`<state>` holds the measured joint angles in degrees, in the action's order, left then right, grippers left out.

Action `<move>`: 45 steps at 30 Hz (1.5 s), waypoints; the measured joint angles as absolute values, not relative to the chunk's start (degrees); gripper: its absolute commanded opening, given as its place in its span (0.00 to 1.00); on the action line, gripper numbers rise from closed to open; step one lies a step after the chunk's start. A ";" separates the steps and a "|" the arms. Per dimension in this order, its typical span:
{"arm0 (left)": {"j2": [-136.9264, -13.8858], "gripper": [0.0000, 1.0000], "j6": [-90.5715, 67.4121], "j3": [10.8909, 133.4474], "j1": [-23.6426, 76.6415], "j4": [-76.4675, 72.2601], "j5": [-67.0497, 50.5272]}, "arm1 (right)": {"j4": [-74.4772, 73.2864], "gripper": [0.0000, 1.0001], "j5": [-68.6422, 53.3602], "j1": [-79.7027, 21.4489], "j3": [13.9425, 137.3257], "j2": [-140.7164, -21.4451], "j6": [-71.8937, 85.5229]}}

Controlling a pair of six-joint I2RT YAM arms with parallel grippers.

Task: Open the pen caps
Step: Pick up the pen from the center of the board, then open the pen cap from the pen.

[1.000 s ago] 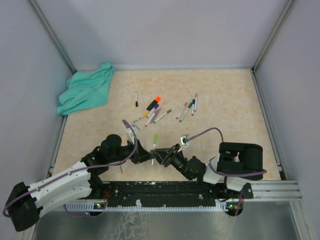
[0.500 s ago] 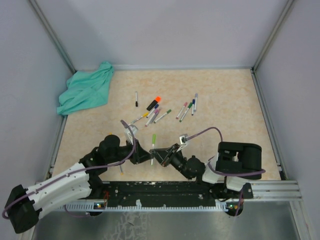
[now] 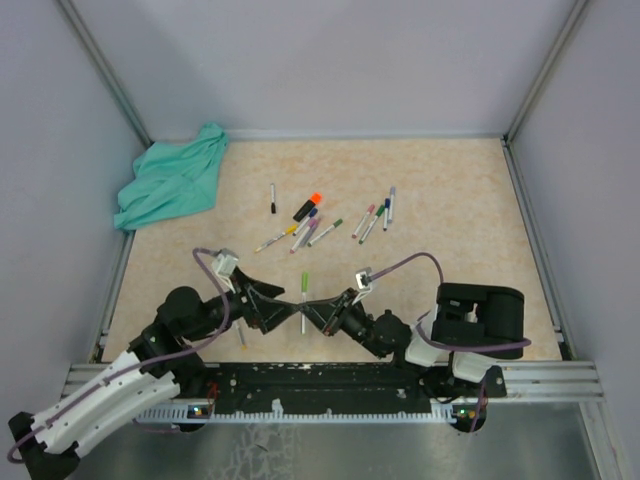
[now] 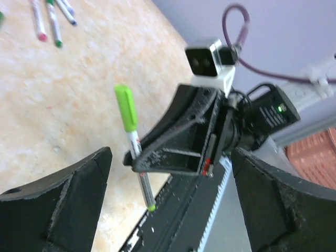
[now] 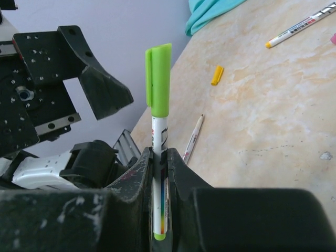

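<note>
**Top view.** The left pincer (image 3: 284, 308) stands wide open and holds nothing; its tips lie just beside the right pincer (image 3: 309, 313). The right pincer is clenched on a pen (image 3: 304, 303) near the front of the bench (image 3: 450, 190). The green cap (image 3: 305, 279) sits on the pen's far end, pointing away from the arms. Other pens (image 3: 372, 220) lie scattered mid-bench, near an orange cap (image 3: 315, 198). A teal cloth (image 3: 170, 180) lies at the far left corner. Any lettering is too small to read.

**Left wrist view.** The left pincer's fingers (image 4: 73, 194) are spread to either side of the frame, both apart from the pen. The right pincer grips the white barrel (image 4: 137, 157) below the green cap (image 4: 125, 107). The barrel carries print that is too fine to read.

**Right wrist view.** The pen stands upright between the right pincer's closed fingers (image 5: 137, 173), with the green cap (image 5: 158, 79) uppermost and seated. The barrel print is partly hidden and unreadable. A loose yellow cap (image 5: 217, 75) lies on the bench beyond, apart from a thin pen (image 5: 193, 137).
</note>
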<state>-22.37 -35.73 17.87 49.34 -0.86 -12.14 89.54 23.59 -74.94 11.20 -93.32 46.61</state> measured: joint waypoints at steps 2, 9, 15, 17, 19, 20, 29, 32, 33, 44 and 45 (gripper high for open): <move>-20.43 0.99 -35.75 18.20 49.36 -0.05 -9.04 | 89.56 0.00 22.57 -74.72 11.16 -93.32 46.61; -29.82 0.98 -36.18 28.03 49.36 7.27 0.21 | 89.54 0.00 20.78 -74.72 11.29 -92.01 46.59; -40.80 0.84 -37.34 34.15 49.36 11.05 2.59 | 89.54 0.00 20.43 -74.70 11.29 -91.85 46.59; -43.22 0.77 -37.56 34.35 49.36 11.86 2.48 | 89.54 0.00 20.43 -74.70 11.29 -91.85 46.59; -44.97 0.71 -37.63 34.37 49.36 12.21 2.04 | 89.54 0.00 20.40 -74.70 11.29 -91.85 46.59; -45.76 0.68 -37.67 34.37 49.39 12.32 1.76 | 89.54 0.00 20.40 -74.70 11.29 -91.85 46.59; -49.52 0.34 -37.65 35.46 49.89 11.20 -1.96 | 89.19 0.00 20.29 -74.43 11.29 -91.85 46.61; -50.59 0.10 -37.45 35.77 50.09 10.48 -3.57 | 88.20 0.00 20.29 -74.41 11.29 -91.85 46.59; -50.78 0.01 -37.43 35.77 50.13 10.28 -3.95 | 87.72 0.00 20.27 -74.39 11.31 -91.85 46.57; -49.58 0.00 -36.03 33.56 50.11 4.54 -7.16 | 86.24 0.24 18.44 -74.02 11.88 -90.32 44.95; -49.36 0.00 -36.03 33.26 50.11 3.42 -8.03 | 86.21 0.23 17.80 -74.02 12.21 -90.35 44.71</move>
